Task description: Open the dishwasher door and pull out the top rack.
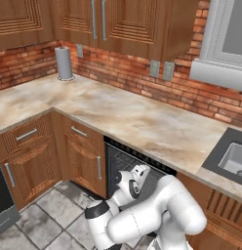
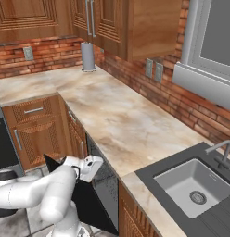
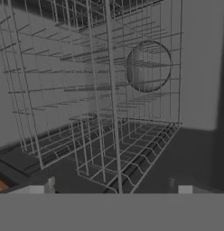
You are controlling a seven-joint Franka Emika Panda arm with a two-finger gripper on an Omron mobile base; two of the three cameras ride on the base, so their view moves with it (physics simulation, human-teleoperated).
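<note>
The dishwasher door [image 2: 91,206] hangs open, a black panel dropped down toward the floor beside my arm. In the open tub just under the counter sits the top rack [image 3: 100,113], a basket of thin grey wire; its grid [image 1: 124,162] also shows in the left base view. My gripper [image 3: 111,187] is open and held right at the front of the rack, with one rack wire running down between the two spread fingertips [image 3: 45,186]. From the base cameras the gripper [image 1: 141,172] [image 2: 91,167] is at the mouth of the tub, level with its upper part.
A marble counter [image 1: 142,122] runs above the dishwasher. A sink [image 2: 193,185] lies to the right and a paper towel roll [image 1: 64,63] stands in the far corner. Wooden cabinet doors [image 1: 84,158] flank the tub. A round grey disc [image 3: 147,66] sits on the tub wall behind the rack.
</note>
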